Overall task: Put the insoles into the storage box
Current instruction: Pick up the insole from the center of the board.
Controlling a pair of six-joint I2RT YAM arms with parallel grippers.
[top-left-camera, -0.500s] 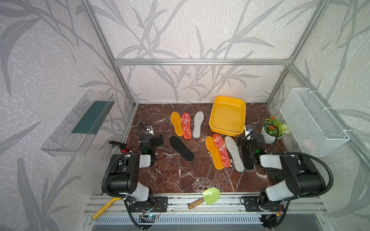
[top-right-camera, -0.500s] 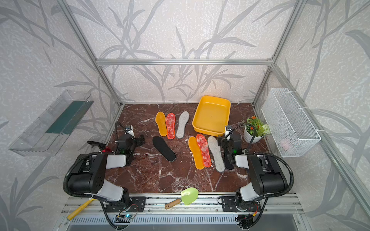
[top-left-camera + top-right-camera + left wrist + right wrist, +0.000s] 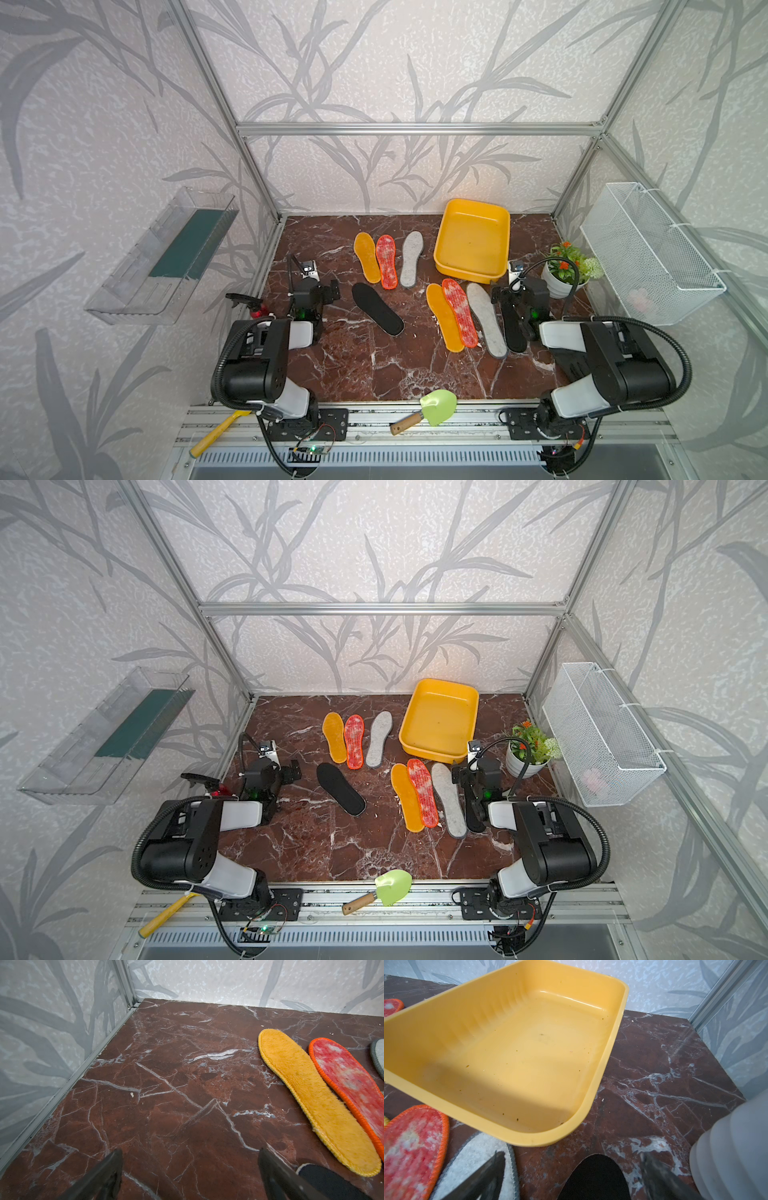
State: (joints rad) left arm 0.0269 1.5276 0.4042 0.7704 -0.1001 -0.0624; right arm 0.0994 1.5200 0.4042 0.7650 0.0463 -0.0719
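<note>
1. Leaf-patterned walls enclose a red-brown marble counter. In both top views all eight insoles lie flat on it, outside the yellow box.
2. That box stands near the back wall, right of centre. Its long axis runs front to back with a slight slant.
3. Just left of it, the far yellow insole, far red insole and far grey insole lie side by side, long axes front to back. Toe and heel ends are hard to tell apart.
4. In front of the box lie the near yellow insole, near red insole, near grey insole and near black insole. They are packed close, with their near ends leaning toward the robot's right.
5. The lone black insole lies diagonally, its far end toward the robot's left.
6. The left gripper is spread wide and empty over bare counter. Its wrist view alone shows the far yellow insole's fuzzy pile and stitched rim touching the red one's orange rim.
7. The right gripper is spread wide, grasping nothing, over the near black insole's far tip; it does not touch the insole. Its wrist view alone shows dark specks on the box's bare floor.
8. Only the top views show the wire basket, the clear bin and the green trowel.
</note>
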